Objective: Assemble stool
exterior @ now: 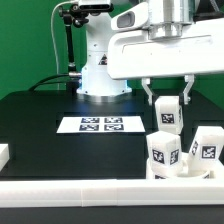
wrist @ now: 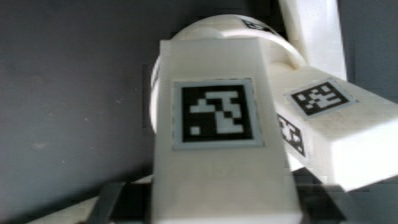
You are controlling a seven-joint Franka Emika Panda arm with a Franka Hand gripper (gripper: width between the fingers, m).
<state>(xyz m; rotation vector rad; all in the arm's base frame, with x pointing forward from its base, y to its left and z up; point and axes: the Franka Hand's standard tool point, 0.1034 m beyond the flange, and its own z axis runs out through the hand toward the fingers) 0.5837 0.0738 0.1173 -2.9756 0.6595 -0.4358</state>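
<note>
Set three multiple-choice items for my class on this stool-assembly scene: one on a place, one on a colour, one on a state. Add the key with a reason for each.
1. Where does the marker board lie?
A. flat on the table, in front of the arm's base
B. on top of the seat
C. standing upright on its edge

2. What colour is the table top?
A. white
B. black
C. green

3. What is the state of the tool?
A. open and empty
B. shut on a leg
C. out of view

Key:
1 A, the exterior view shows it flat on the table in front of the base.
2 B, the surface is black and only the backdrop is green.
3 B, a finger sits on either side of the tagged leg, held above the table.
</note>
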